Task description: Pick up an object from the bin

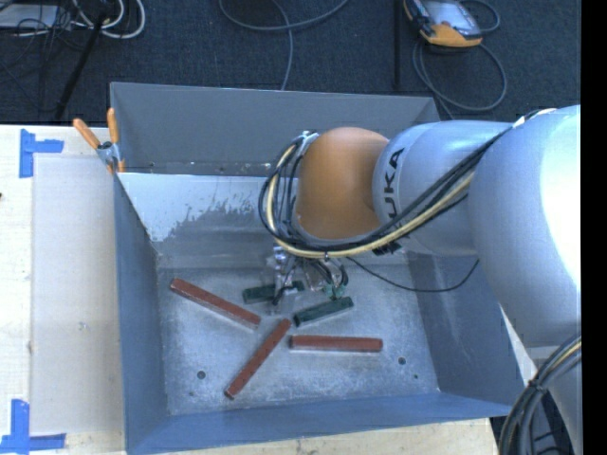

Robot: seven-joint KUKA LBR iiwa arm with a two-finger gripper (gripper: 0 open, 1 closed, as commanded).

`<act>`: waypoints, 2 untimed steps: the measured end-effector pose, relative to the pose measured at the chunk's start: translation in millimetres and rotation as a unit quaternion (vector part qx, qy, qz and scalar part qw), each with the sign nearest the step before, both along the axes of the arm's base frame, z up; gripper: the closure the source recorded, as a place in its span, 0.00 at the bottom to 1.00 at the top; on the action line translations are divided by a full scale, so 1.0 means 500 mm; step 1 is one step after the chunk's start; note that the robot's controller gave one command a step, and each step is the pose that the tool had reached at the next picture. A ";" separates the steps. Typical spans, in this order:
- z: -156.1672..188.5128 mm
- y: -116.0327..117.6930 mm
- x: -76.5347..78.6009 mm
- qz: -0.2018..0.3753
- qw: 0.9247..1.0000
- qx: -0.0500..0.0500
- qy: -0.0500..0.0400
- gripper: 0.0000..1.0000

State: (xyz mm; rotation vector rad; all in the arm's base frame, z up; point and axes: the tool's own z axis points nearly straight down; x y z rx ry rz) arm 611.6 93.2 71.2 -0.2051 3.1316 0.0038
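Gripper (296, 282) low over the middle of the grey metal bin (285, 413), among small dark green pieces.

The gripper hangs under the arm's orange wrist cover (332, 183), close above the bin floor; whether it stands wide or narrow cannot be told. A short dark green flat bar (258, 294) lies just beside it toward the view's left, and whether they touch is unclear. A second dark green flat bar (323, 310) lies just in front of it, slightly toward the view's right. Three long reddish-brown flat sticks lie nearer the front wall: one slanted at the left (214, 303), one slanted in the middle (257, 357), one level at the right (336, 344).
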 end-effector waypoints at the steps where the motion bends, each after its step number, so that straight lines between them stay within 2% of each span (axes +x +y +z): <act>1: 0.000 0.000 0.000 0.000 1.000 0.000 0.000 1.00; 2: 0.003 0.000 -0.001 0.000 1.000 0.000 0.001 1.00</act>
